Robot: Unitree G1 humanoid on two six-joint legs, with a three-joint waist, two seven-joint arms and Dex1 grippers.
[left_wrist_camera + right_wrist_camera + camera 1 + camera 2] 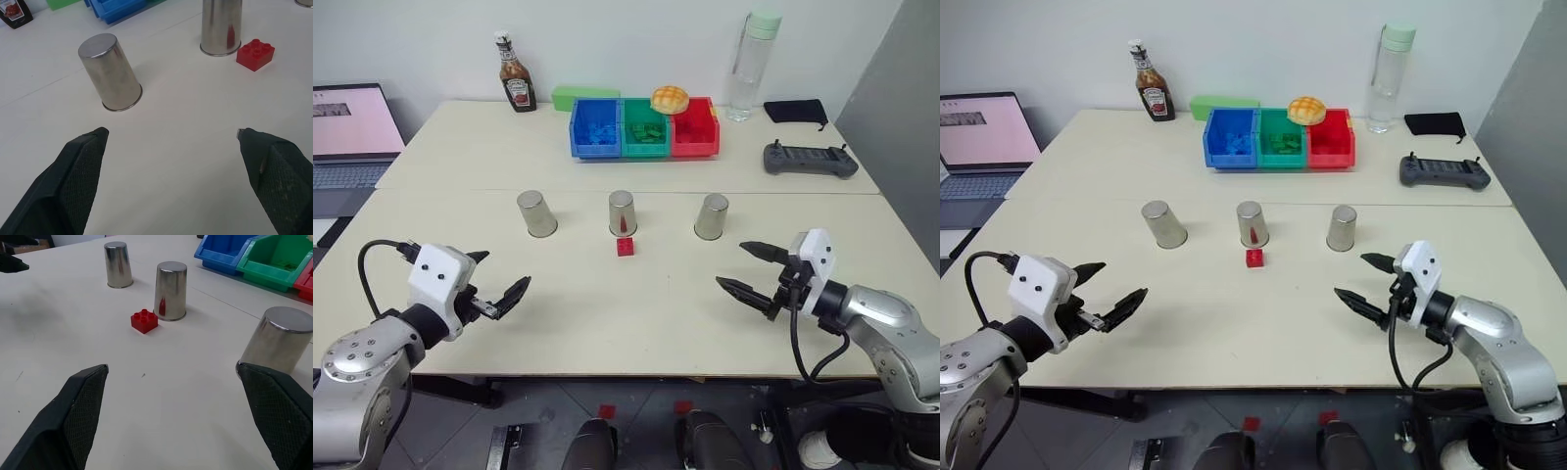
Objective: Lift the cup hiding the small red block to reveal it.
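Three shiny silver cups stand upside down in a row across the table: the left cup (pixel 537 213), the middle cup (pixel 623 212) and the right cup (pixel 712 216). The small red block (pixel 625 246) lies uncovered on the table just in front of the middle cup, whose side mirrors it. My left gripper (pixel 502 271) hovers open and empty near the front left, well short of the left cup (pixel 110 72). On the front right, short of the right cup (pixel 279 340), my right gripper (pixel 732 264) is open and empty too.
Blue, green and red bins (pixel 645 129) stand at the back, with a yellow bun (pixel 670 98) on top. A ketchup bottle (pixel 516 84), green box (pixel 584 96), clear water bottle (pixel 751 67), black pouch (pixel 795 112) and controller (pixel 809 160) are around them. A laptop (pixel 350 132) sits far left.
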